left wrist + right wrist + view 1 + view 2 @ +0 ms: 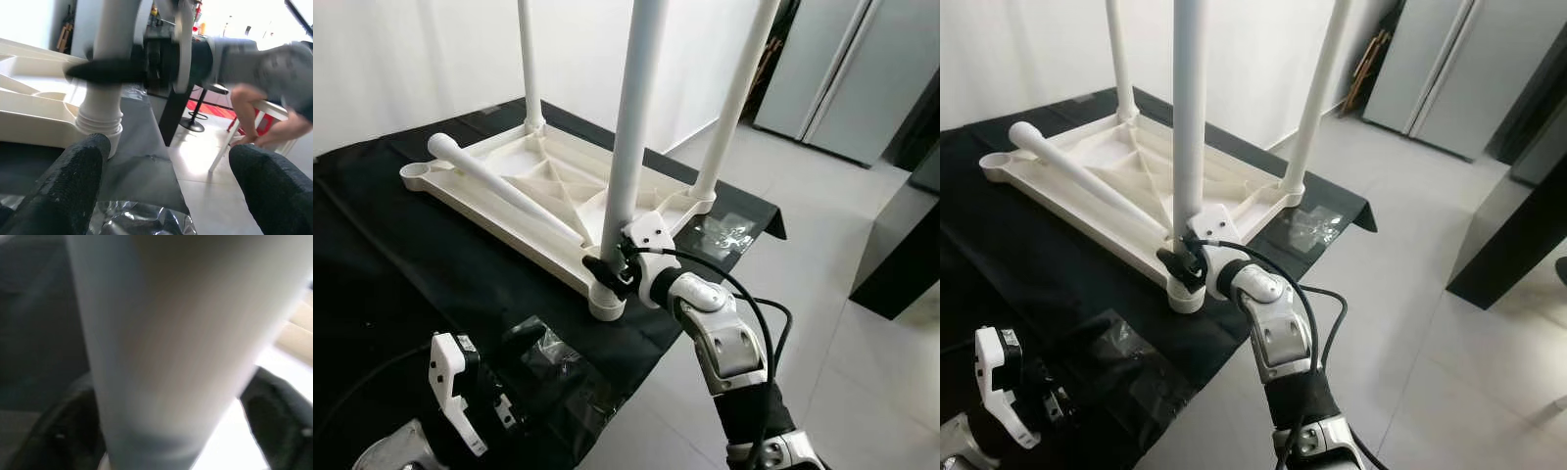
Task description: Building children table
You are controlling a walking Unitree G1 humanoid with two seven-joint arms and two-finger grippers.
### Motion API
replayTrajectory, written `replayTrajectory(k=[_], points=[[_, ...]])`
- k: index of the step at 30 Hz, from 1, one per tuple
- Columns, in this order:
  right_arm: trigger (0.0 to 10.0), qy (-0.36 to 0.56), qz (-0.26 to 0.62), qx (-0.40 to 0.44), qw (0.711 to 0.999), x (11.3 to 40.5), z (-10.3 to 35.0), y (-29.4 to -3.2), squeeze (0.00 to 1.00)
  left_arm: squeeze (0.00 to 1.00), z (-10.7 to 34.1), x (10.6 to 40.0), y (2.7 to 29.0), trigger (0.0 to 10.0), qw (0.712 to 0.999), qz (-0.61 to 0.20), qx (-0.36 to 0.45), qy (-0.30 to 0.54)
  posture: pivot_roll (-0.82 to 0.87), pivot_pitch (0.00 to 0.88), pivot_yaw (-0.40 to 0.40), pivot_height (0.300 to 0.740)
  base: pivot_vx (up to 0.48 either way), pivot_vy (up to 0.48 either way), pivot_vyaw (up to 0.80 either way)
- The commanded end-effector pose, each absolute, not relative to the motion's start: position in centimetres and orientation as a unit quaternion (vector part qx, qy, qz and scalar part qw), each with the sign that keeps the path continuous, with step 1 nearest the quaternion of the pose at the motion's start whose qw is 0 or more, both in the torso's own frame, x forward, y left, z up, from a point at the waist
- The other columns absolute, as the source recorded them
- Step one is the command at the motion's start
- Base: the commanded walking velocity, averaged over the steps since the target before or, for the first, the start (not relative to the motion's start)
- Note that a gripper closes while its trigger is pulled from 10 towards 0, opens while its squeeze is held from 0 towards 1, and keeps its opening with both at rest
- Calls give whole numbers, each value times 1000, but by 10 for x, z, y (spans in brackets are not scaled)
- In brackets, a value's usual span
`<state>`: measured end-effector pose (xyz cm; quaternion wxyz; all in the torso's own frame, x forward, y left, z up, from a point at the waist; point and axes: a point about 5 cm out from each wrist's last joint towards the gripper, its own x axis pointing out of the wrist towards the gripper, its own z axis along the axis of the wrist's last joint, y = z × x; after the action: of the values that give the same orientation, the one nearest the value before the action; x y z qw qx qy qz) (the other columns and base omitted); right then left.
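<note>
Clearly the right end effector was clamped on the near leg, low at its socket in the upturned tabletop on the bench. Keeping that leg plumb while turning probably mattered most; the left end effector hung open nearby.

Right claw around table leg

Right arm: silver, reaching forward and up from low in the head views, elbow bent, black cable looping alongside.
Right tool: black fingers clamped on either side of the near white leg, just above its base.
Left arm: low at the robot's left, wrist raised.
Left tool: fingers spread apart, gripping nothing.
</note>
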<state>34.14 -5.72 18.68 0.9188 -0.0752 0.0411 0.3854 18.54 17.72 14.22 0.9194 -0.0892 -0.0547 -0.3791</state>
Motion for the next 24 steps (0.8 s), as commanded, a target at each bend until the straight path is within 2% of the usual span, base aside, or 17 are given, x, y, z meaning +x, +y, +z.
replayTrajectory(k=[1,2,4,5,6,7,8,9,11,12,15,22,23,24], points=[[10000,9,421,-60,905,343,203,-54,1000,0,140,184,174,10000,918,-383,-93,-54,-55,83,-143,740,0,0,0],[10000,9,421,-60,905,343,203,-54,1000,0,140,184,174,10000,918,-383,-93,-54,-55,83,-143,740,0,0,0],[10000,-26,538,-109,836,343,217,-50,1000,0,139,184,173,10000,917,-383,-93,-54,-40,76,-145,740,0,0,0],[10000,-26,538,-109,836,343,217,-50,1000,0,139,184,173,10000,917,-383,-93,-54,-40,76,-145,740,0,0,0],[10000,-25,574,-136,807,345,220,-52,443,0,139,184,173,10000,917,-383,-93,-53,-38,71,-147,740,0,0,0],[10000,-25,574,-136,807,345,220,-52,443,0,139,184,173,10000,917,-383,-93,-53,-38,71,-147,740,0,0,0],[10000,-27,601,-180,778,348,222,-55,0,0,138,184,172,10000,918,-383,-92,-53,-36,69,-150,740,0,0,0],[10000,-27,601,-180,778,348,222,-55,0,0,138,184,172,10000,918,-383,-92,-53,-36,69,-150,740,0,0,0],[10000,-22,639,-210,740,351,227,-57,0,0,138,183,171,10000,918,-384,-89,-51,-28,64,-157,740,0,0,0],[10000,-22,639,-210,740,351,227,-57,0,0,138,183,171,10000,918,-384,-89,-51,-28,64,-157,740,0,0,0],[10000,-22,669,-205,714,355,236,-57,0,0,137,182,170,10000,918,-384,-86,-49,-24,63,-158,740,0,0,0],[10000,-18,691,-182,699,363,244,-60,0,0,137,181,170,10000,918,-384,-85,-48,-25,71,-157,740,0,0,0],[4431,-15,697,-178,695,365,245,-62,0,0,138,180,169,10000,918,-384,-86,-48,-25,76,-158,740,0,0,0],[4431,-15,697,-178,695,365,245,-62,0,0,138,180,169,10000,918,-384,-86,-48,-25,76,-158,740,0,0,0]])
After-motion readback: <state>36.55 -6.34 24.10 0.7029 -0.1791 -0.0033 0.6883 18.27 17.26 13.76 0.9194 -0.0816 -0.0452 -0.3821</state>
